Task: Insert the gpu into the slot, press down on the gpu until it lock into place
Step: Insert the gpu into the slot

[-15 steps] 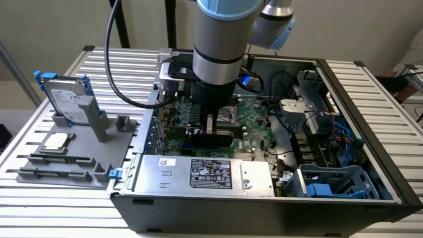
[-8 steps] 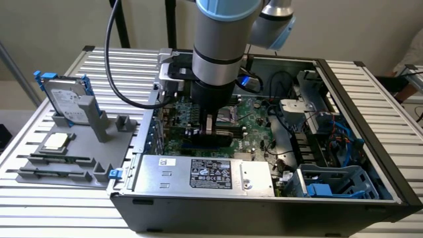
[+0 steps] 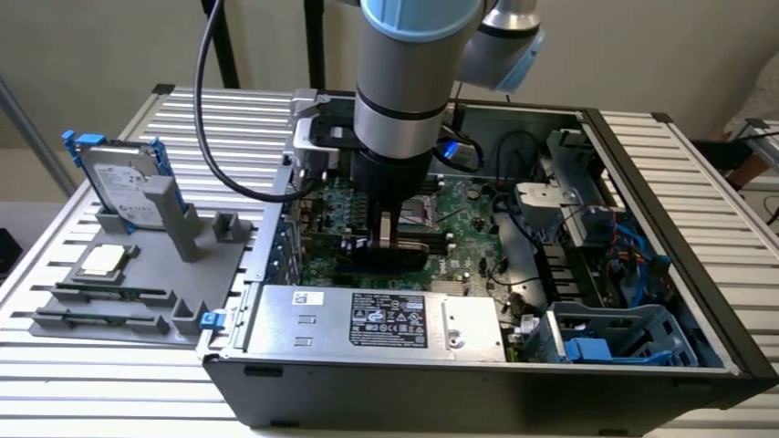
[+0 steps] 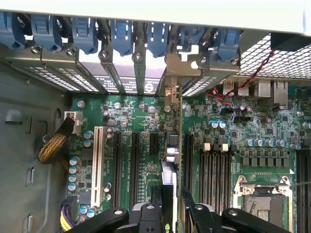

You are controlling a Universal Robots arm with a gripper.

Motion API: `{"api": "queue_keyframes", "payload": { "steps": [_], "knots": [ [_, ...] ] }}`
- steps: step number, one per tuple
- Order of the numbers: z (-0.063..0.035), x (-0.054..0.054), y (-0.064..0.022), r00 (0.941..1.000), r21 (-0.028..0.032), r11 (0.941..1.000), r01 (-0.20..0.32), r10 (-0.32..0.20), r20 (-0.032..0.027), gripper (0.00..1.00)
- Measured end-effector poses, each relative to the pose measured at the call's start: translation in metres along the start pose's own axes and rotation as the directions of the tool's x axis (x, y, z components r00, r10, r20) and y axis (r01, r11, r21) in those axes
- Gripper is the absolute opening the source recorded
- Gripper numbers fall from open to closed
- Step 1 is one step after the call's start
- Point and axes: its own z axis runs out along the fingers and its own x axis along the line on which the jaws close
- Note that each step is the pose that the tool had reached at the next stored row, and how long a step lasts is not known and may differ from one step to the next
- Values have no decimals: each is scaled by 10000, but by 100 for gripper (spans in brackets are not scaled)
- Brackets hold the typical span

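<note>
With the gpu standing on edge over the slot, its bracket against the case's rear wall, and the pincer astride it, grip impossible to tell, pressing should probably go straight down, evenly, without tilting.

Exterior view overlooks the whole case; wrist view hovers close over its motherboard

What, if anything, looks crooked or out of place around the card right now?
Nothing stands out. The gpu stands on edge inside the open gripper, parallel to the neighbouring black slots, its bracket in line with the rear openings. Whether it is fully seated cannot be told.
</note>
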Motion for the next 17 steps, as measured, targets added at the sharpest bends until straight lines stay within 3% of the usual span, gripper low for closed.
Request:
{"api": "queue_keyframes", "payload": {
  "steps": [17],
  "knots": [
    [14,0,-1,10000,-3,10000,45,-45,26,26]
  ]
}}
